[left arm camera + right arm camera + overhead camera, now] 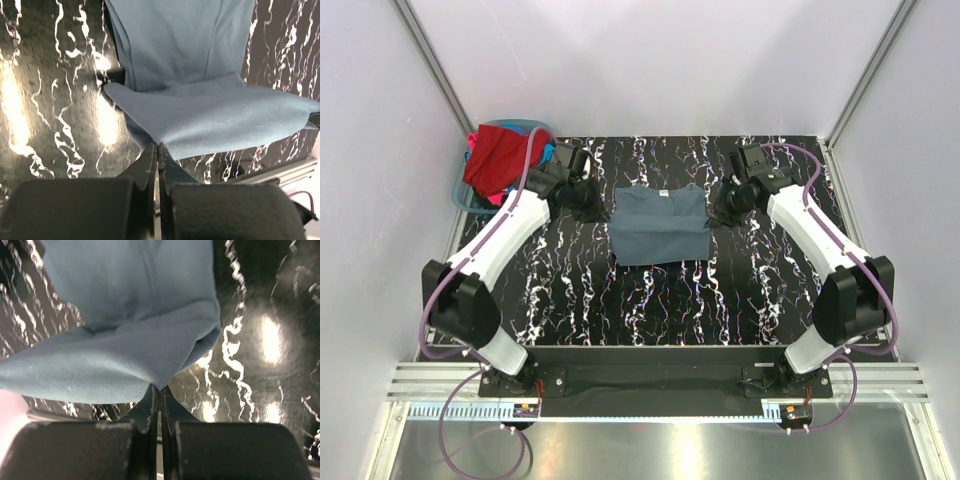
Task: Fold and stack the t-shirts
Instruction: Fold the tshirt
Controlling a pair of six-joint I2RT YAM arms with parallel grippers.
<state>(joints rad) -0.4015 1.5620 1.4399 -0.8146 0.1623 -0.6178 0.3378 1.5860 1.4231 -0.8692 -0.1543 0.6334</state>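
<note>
The slate grey-blue tee (658,228) is lying partly folded on the black, white-veined table (650,300), and both arms are holding up its near edge. The left gripper (157,148) is pinching the left end of the tee's lifted near edge with its jaws pressed together on the cloth, while the right gripper (160,389) is doing the same at the right end. Each is lifting a soft flap that is peeling up from the layer below. Holding the two ends at once is probably meant to keep that edge taut and straight, so the next fold can come over evenly instead of bunching. The fabric is reading as matte, limp knit, draping in a shallow curve between the pinch points, with a faint seam or crease running down the flat body. It is sagging wherever it is not supported. The glossy tabletop around the tee is throwing back bright lamp glare, a slick surface the cloth should slide over easily. Well to the left of the tee, a red tee (498,158) is sitting heaped in the teal-blue plastic basket (461,192), crumpled and not yet folded.
</note>
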